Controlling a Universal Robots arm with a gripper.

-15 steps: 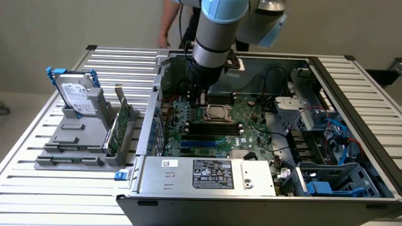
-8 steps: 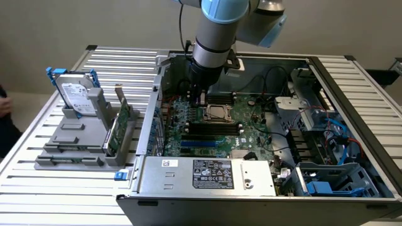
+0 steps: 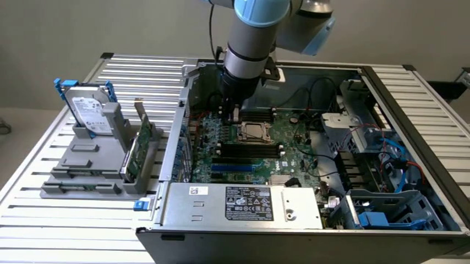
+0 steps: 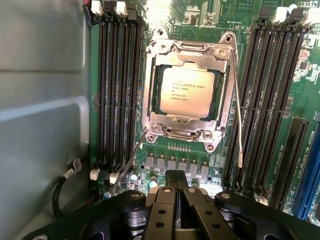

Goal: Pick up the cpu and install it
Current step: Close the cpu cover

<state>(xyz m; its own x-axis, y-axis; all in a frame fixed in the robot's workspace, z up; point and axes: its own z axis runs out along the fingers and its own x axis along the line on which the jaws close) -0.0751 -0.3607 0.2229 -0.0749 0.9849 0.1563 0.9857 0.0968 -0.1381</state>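
The cpu (image 4: 187,92) is seated flat, printed metal top upward, within the socket frame (image 4: 192,50), its near-square edges aligned with the memory slots (image 4: 117,95). The gripper (image 4: 175,176) is seen fully closed and empty, just beside the socket on the exterior view's left.

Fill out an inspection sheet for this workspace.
Surface: slatted metal table.
Job's things: cpu lies inside the socket frame.
Clutter: hard drive upright in a grey holder.
Grippers: tool shut, holding nothing, beside the socket frame.
Cables: black cable, blue cables inside the case.
Surroundings: open computer case; plain wall.
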